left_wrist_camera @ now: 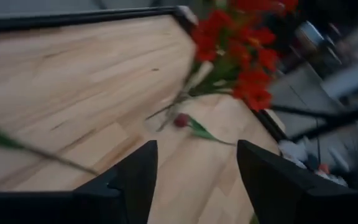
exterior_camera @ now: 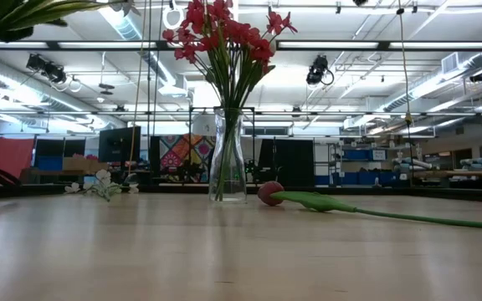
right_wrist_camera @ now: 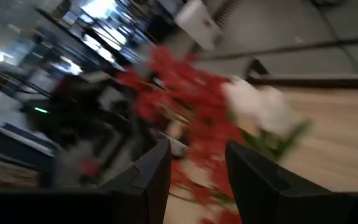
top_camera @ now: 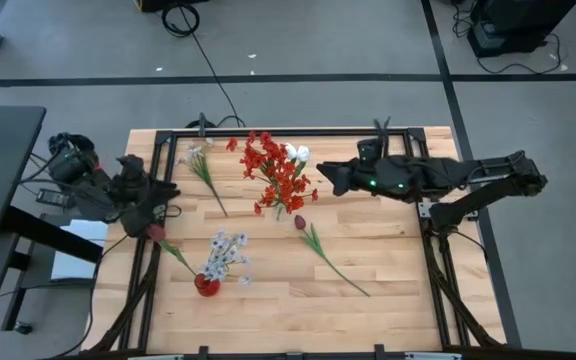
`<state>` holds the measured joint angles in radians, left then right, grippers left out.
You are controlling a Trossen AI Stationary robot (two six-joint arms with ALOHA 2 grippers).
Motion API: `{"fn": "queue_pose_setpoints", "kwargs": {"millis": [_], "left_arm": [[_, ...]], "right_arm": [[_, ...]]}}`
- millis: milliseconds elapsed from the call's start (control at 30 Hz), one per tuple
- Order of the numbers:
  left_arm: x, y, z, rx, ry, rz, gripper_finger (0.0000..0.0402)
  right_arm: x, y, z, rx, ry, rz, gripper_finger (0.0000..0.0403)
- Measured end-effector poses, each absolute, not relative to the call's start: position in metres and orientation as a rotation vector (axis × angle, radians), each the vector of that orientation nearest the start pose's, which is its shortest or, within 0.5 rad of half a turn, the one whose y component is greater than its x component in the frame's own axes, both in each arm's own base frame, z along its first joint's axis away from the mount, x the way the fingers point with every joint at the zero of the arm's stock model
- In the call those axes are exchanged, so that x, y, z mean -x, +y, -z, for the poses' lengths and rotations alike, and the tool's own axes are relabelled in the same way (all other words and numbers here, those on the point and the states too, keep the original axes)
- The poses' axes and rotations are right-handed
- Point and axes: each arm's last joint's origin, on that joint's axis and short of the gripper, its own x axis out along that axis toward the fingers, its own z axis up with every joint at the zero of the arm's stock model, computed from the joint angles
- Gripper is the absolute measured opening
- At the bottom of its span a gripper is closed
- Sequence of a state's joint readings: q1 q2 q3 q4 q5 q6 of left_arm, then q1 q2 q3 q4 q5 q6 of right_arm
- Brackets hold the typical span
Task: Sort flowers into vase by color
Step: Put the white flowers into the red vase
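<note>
Flowers, artificial: bright red cluster (top_camera: 278,172) in clear glass vase (exterior_camera: 227,159).
Left gripper (top_camera: 156,222) jaws part open, empty. Right gripper (top_camera: 330,178) spread, empty.

The right wrist view is all blurry: the red flowers (right_wrist_camera: 179,93) and the white tulip (right_wrist_camera: 260,106) are smears, and the left arm behind them is a dark blob. In the low view the tops of the red flowers (exterior_camera: 224,38) are cut off by the top edge, and a green leaf (exterior_camera: 23,12) pokes in at the top left corner. From above, the vase under the red bunch (top_camera: 278,175) is hidden by the blooms. The left fingers (top_camera: 158,215) do not hold the dark tulip (top_camera: 155,232).
</note>
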<state>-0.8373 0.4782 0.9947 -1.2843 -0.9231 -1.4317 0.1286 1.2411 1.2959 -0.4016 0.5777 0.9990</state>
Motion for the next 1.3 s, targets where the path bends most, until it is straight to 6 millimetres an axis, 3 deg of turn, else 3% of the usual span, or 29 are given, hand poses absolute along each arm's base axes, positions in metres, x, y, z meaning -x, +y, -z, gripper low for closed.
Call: {"fn": "queue_pose_setpoints", "kwargs": {"millis": [300,500,633,833,1033,1300], "left_arm": [[-0.048,-0.01,-0.337,0.91,0.272,-0.577,0.0175],[-0.087,-0.025,-0.339,0.937,0.255,-0.68,0.0161],[-0.121,-0.025,-0.329,0.943,0.333,-0.808,0.016],[-0.156,0.006,-0.307,1.035,0.488,-1.053,0.016],[-0.169,0.05,-0.291,1.101,0.545,-1.271,0.016],[-0.187,0.104,-0.265,1.126,0.7,-1.323,0.0177]], "right_arm": [[-0.243,-0.02,-0.361,-0.873,0.443,0.781,0.016],[-0.224,-0.049,-0.348,-0.833,0.647,0.919,0.016],[-0.216,-0.066,-0.346,-0.771,0.707,0.966,0.016],[-0.203,-0.092,-0.343,-0.735,0.814,0.946,0.016],[-0.19,-0.118,-0.333,-0.687,0.891,0.913,0.016],[-0.175,-0.14,-0.314,-0.696,0.958,0.841,0.016]]}}
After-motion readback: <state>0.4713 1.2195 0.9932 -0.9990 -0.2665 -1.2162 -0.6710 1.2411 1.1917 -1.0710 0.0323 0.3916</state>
